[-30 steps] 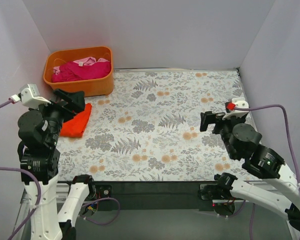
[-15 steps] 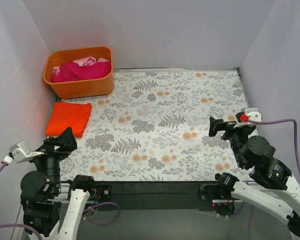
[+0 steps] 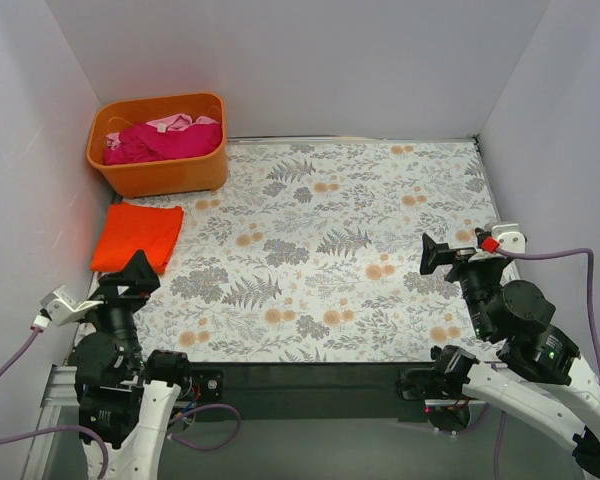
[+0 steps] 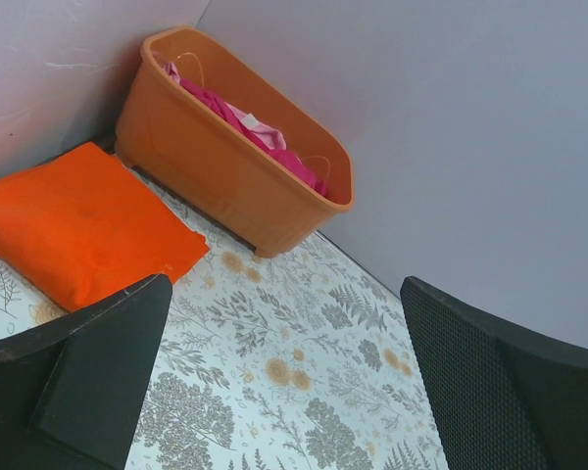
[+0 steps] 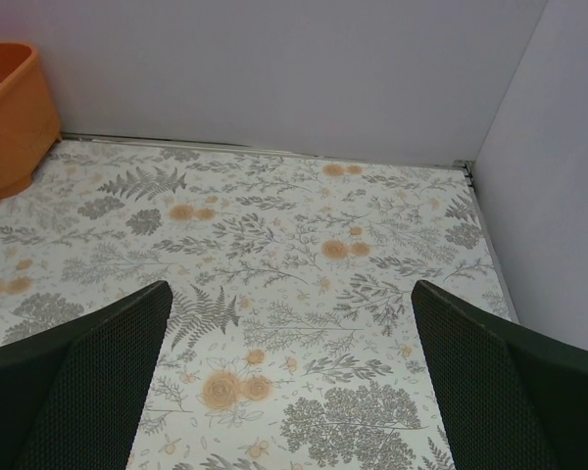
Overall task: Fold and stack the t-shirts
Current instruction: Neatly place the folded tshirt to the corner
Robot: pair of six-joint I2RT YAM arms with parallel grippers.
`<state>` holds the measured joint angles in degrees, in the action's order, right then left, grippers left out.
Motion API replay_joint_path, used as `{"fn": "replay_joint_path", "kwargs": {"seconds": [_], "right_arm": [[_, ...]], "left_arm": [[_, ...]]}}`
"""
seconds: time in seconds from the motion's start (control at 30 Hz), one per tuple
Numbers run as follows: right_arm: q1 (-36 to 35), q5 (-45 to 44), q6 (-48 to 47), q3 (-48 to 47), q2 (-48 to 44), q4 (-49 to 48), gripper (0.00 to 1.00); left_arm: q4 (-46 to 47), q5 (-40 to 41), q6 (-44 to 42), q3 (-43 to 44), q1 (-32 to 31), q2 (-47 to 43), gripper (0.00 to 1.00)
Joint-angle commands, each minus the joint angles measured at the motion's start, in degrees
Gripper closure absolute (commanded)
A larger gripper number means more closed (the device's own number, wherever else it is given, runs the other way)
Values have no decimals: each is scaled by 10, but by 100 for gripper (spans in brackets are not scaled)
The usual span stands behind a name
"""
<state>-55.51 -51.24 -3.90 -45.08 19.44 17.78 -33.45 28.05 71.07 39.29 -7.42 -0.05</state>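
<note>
A folded orange-red t-shirt (image 3: 137,236) lies flat at the table's left edge, in front of the tub; it also shows in the left wrist view (image 4: 73,223). A magenta t-shirt (image 3: 163,141) and a pale pink one (image 3: 170,122) lie crumpled in the orange tub (image 3: 130,177), also in the left wrist view (image 4: 237,110). My left gripper (image 3: 130,282) is open and empty, pulled back at the near left corner, short of the folded shirt. My right gripper (image 3: 450,252) is open and empty at the near right, above bare table.
The table has a floral cloth (image 3: 320,240) and is walled by grey panels on three sides. The orange tub stands in the far left corner. A black front rail (image 3: 300,375) runs along the near edge.
My left arm has drawn back from the folded orange-red shirt to the near left corner, leaving the shirt flat. My right arm has also drawn back and to the right.
</note>
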Motion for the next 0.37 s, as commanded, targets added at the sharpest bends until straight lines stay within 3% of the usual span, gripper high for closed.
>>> {"fn": "replay_joint_path", "kwargs": {"seconds": [0.0, 0.33], "right_arm": [[1, -7, -16, 3, -5, -46, 2], [1, 23, -40, 25, 8, -84, 2]], "left_arm": [[27, 32, 7, -11, -2, -36, 3], [30, 41, -1, -19, -2, -32, 3]]}}
